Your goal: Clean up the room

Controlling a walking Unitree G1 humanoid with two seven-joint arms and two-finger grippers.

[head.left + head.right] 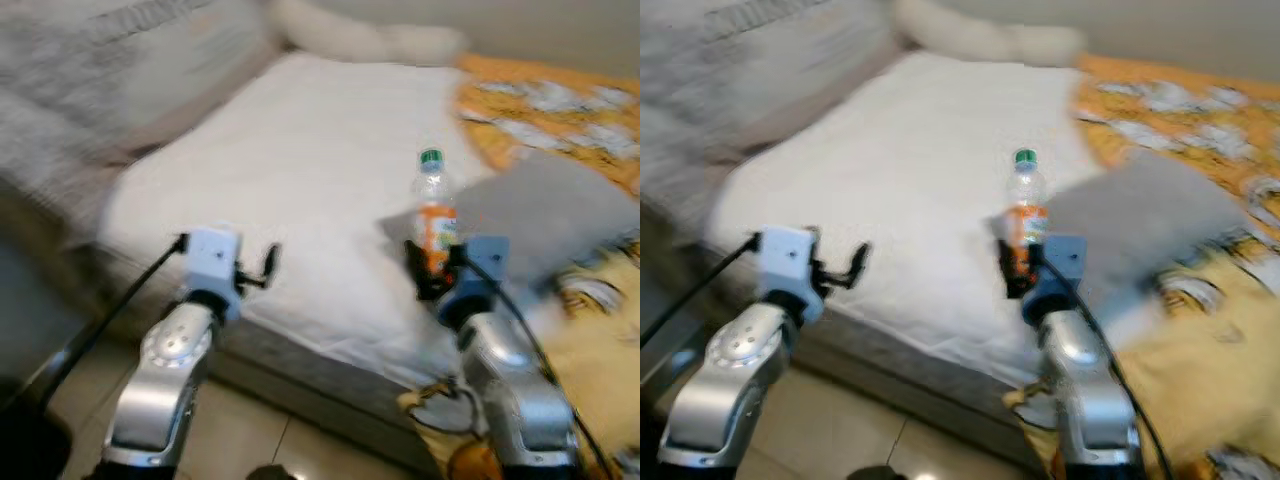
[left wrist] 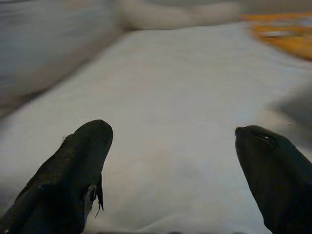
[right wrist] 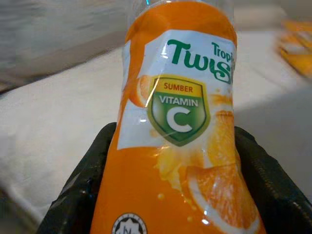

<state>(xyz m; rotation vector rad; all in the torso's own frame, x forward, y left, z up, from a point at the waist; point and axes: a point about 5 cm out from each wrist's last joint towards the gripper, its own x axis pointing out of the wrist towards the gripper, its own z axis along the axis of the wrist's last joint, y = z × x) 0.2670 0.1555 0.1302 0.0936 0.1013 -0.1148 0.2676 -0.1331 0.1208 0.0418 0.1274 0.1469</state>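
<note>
One clear plastic bottle with orange label and green cap [image 1: 433, 205], upright, pinched low on the labelled body by right tool [image 1: 433, 268], above white bed sheet [image 1: 300, 170] near grey pillow [image 1: 545, 215]. Probably light, nearly empty; thin wall likely to flex, label slick. Best held mid-label, firmly but gently. Left tool [image 2: 170, 161] spread wide, holding nothing, over the sheet.

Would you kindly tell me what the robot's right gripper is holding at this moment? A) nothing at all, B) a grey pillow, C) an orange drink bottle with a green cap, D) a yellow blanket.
C: the right gripper has its black fingers closed around the orange drink bottle, held upright over the white bed, while the left gripper is open.
</note>
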